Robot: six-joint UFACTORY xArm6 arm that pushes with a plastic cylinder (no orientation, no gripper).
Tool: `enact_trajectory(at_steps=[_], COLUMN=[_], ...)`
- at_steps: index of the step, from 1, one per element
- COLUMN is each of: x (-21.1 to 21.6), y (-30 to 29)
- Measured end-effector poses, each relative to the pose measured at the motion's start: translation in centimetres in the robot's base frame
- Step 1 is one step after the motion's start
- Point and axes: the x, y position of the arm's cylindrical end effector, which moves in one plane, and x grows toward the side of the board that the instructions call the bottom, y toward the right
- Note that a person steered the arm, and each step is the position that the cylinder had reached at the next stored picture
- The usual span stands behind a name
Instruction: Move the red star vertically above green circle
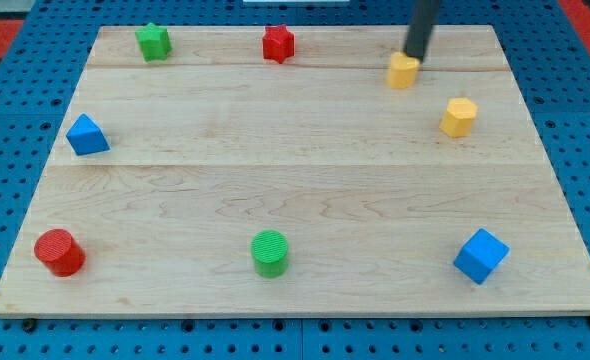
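1. At the near left corner of the wooden board [305, 170] stood a red cylinder [59, 251], well apart from everything the task concerned.
2. Farther back on the left edge sat a blue triangular block [86, 134], and at the far left a green star [153, 41].
3. The red star [278, 43], the block to be moved, lay at the far edge, a little left of centre.
4. The green circle [270, 252] rested near the front edge, almost straight below the red star in the view, with bare board between them.
5. My tip [412, 56] was at the far right, touching or just behind a small yellow block [403, 70] whose shape I could not make out; it was well to the right of the red star.
6. A yellow hexagonal block [458, 116] sat just nearer and to the right, and a blue cube [480, 255] at the near right.
7. The arm carried no pincer, only the rod, so there was nothing to part or clamp.
8. By my judgement the approach step was in hand: the star looked untouched by the rod. It seemed already nearly in line over the circle, so the next move probably called for travelling left to it and giving only a slight sideways nudge, without knocking it off the far edge.
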Motion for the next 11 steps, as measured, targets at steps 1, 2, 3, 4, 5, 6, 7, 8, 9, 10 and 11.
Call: enact_trajectory(at_steps=[1,2,3,4,5,6,7,8,9,10,11], x=[1.8,1.7,-0.2,-3.4,-7.1,-7.1,-1.6,-2.0,-5.7,-7.1,-3.4], y=[-6.5,-11.7,-21.8,-26.6,-21.6,-15.9,-15.9,-14.1,-15.7,-11.2,-11.6])
